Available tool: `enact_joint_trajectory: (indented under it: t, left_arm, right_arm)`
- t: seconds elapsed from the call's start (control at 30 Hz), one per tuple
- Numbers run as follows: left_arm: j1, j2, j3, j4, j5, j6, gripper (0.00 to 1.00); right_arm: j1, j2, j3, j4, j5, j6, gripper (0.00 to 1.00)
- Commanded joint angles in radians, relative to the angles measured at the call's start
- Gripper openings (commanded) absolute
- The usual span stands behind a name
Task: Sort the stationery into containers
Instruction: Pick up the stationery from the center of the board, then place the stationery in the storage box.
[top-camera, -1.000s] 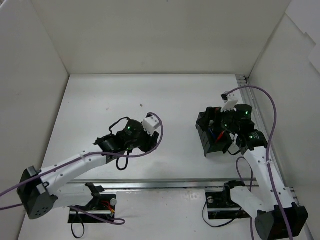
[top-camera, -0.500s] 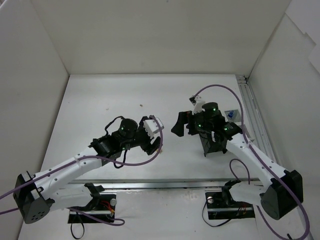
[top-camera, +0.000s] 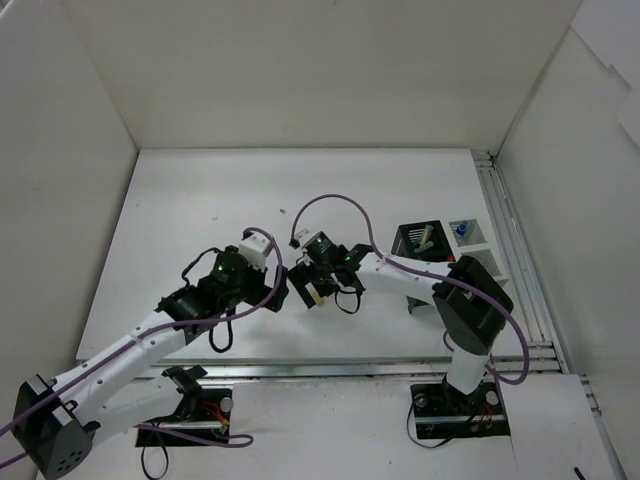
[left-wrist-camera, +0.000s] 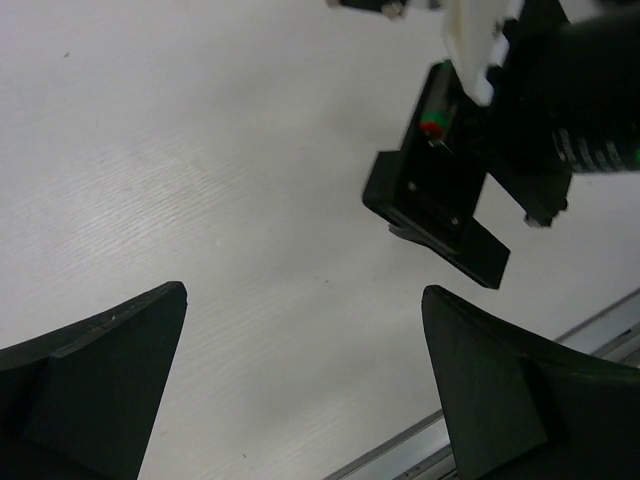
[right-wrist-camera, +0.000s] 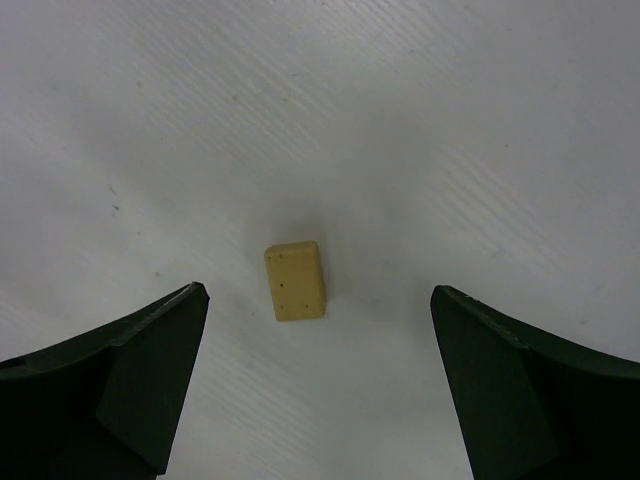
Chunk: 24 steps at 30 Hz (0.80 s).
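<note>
Where the L arm reaches in over the table (top-camera: 190, 200), the L pincer (left-wrist-camera: 303, 320) stands wide open w/ nothing in it, above bare surface. The R arm's black end is just ahead of it. Approx. mid-table, the R pincer (right-wrist-camera: 317, 297) is also open, one finger either side of a small beige eraser block (right-wrist-camera: 295, 281) lying flat, not touching it. Further R, the black mesh organiser (top-camera: 420, 240) sits near the table's R edge w/ a pale item (top-camera: 425, 238) inside. The white slotted box (top-camera: 470, 232) is just beside it on the R, w/ a blue item (top-camera: 461, 230) in it.
</note>
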Motion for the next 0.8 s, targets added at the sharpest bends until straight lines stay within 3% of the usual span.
enact_joint_trajectory:
  t: [0.0,0.13,0.33,0.5,0.77]
  left_arm:
    - [0.070,0.015,0.013,-0.046,-0.026,-0.123,1.00]
    - [0.117,0.026,0.002,-0.035,0.053,-0.120,1.00]
    - [0.185,0.028,0.002,-0.025,0.088,-0.101,1.00]
    - [0.220,0.038,0.002,0.008,0.122,-0.095,1.00]
    - [0.249,0.095,0.033,0.032,0.133,-0.085,1.00]
  right_arm:
    - [0.029,0.036,0.063,-0.006,0.117,-0.035,0.87]
    - [0.037,0.069,0.058,-0.009,0.080,-0.006,0.49]
    - [0.042,0.043,0.012,-0.023,0.081,0.045,0.00]
    - [-0.033,-0.197,-0.028,-0.026,0.166,0.059,0.00]
    - [-0.452,-0.691,-0.121,-0.098,0.365,0.096,0.00]
